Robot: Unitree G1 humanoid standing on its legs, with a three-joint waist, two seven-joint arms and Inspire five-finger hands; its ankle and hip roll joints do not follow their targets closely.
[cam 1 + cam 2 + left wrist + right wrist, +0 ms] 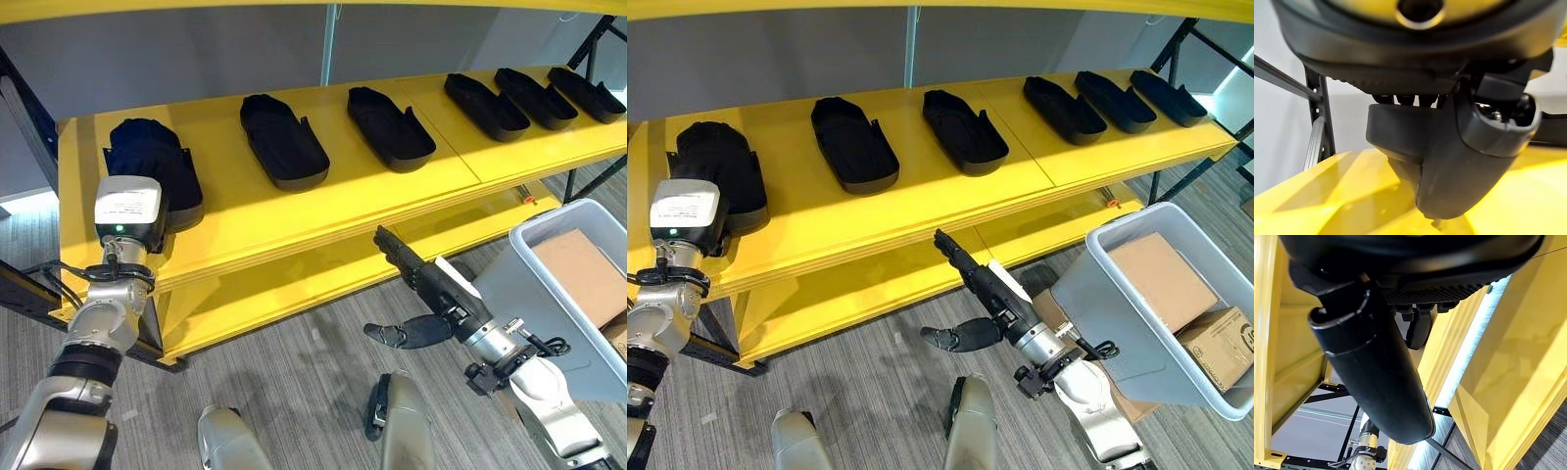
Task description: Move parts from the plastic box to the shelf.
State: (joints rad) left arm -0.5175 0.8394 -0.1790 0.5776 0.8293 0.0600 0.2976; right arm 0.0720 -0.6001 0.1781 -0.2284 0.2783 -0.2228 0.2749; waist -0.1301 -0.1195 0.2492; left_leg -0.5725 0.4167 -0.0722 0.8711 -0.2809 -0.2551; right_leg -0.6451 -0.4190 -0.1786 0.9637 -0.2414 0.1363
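Observation:
At the far left of the yellow shelf's point(372, 206) top board lies a black part point(181, 196). My left hand point(137, 147) rests on it. In the left wrist view its thumb point(1464, 166) and fingers are spread open at the black part point(1400, 132), just above the yellow board. My right hand point(436, 284) hangs over the floor in front of the lower shelf board point(294, 284). It is open, with straight fingers, the thumb point(1376, 377) spread, and nothing in it. The grey plastic box point(519, 284) stands tilted at the right.
Several more black parts lie in a row along the top board, from the middle point(284, 142) to the far right point(586, 93). A brown cardboard piece point(588, 274) lies in the plastic box, and a cardboard carton point(1225, 348) sits beside it. Grey carpet floor lies below.

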